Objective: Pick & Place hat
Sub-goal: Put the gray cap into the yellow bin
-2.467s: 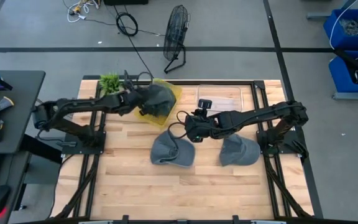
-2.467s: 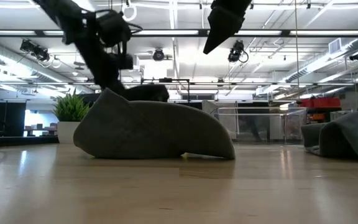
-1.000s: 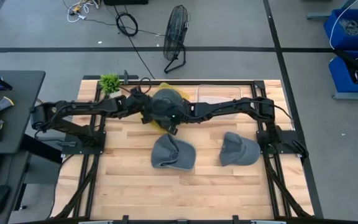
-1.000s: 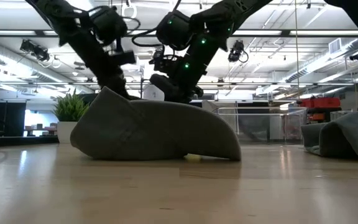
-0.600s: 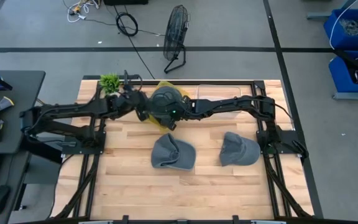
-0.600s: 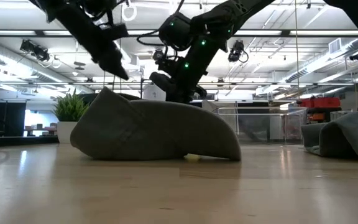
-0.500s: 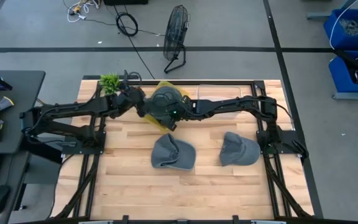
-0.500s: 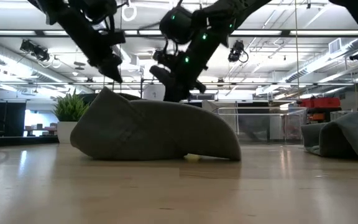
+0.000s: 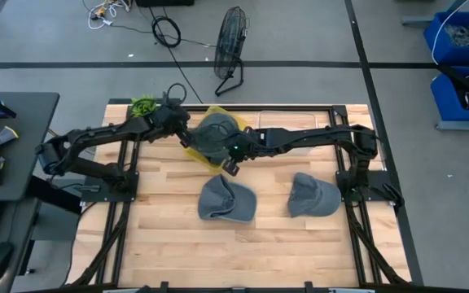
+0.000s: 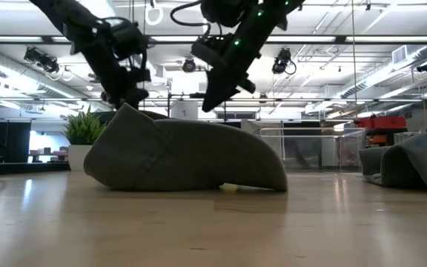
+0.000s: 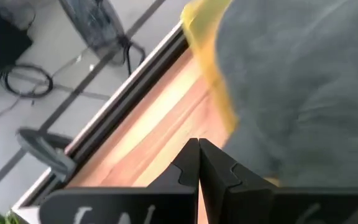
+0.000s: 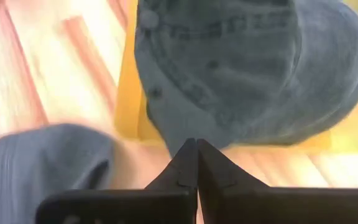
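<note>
A grey-blue hat [image 9: 215,130] lies crown up on a yellow tray [image 9: 221,111] at the table's far side; it also shows in the right wrist view [image 12: 247,68] and the left wrist view [image 11: 303,87]. My left gripper [image 9: 187,140] hangs shut beside the tray's left edge, touching nothing. My right gripper [image 9: 232,168] is shut above the table, just off the tray's near edge, holding nothing. A second hat [image 9: 226,198] rests on the table's middle, and a third hat [image 9: 313,196] lies to its right.
A small green plant [image 9: 143,106] stands at the far left corner. A clear bin [image 9: 287,124] sits right of the tray. The wooden top toward the near edge [image 9: 234,252] is bare. In the low view, the middle hat [image 10: 184,156] fills the foreground.
My right gripper has moved down and across toward the hat on the tray. My left gripper has barely moved beside the tray's left side. The hat stays on the tray.
</note>
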`<state>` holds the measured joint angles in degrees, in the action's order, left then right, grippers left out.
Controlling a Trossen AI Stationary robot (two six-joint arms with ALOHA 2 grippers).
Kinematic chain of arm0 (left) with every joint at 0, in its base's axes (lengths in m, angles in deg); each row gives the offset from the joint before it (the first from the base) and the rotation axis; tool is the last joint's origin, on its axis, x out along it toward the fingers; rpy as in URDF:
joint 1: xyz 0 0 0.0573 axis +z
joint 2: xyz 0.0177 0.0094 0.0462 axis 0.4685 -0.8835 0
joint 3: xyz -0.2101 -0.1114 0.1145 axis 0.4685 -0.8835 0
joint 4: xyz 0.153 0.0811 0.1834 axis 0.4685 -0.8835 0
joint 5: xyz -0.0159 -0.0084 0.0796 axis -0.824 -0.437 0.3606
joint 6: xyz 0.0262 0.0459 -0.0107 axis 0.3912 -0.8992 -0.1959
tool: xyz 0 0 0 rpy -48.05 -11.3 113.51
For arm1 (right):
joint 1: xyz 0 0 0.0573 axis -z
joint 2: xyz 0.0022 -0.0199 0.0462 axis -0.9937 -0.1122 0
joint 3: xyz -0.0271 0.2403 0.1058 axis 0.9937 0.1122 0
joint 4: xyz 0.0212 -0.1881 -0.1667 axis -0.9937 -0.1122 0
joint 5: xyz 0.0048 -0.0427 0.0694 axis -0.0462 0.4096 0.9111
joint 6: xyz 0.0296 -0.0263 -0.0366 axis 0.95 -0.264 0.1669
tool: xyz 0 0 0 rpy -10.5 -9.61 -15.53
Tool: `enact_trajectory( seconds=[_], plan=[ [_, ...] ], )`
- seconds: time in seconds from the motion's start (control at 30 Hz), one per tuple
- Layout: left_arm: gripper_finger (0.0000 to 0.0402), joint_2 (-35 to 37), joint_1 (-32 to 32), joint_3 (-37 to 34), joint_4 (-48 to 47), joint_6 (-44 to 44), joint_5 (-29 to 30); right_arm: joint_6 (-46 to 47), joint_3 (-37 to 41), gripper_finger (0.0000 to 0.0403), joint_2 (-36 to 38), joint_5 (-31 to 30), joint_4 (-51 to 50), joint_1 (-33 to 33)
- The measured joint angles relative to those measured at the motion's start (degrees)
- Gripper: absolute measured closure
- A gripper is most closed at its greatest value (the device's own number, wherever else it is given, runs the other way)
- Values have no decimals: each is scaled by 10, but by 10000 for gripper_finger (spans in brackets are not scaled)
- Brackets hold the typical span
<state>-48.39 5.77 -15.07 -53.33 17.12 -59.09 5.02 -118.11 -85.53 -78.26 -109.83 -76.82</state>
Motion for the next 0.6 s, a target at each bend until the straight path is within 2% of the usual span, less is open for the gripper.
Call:
enact_trajectory(
  seconds=[0.27,0.6],
  plan=[
    [398,-62,-1,0,7,15,-66,5,0,402,-68,8,25,20],
    [399,-77,-49,0,37,-5,-120,1,1,403,-94,19,139,48]
  ],
)
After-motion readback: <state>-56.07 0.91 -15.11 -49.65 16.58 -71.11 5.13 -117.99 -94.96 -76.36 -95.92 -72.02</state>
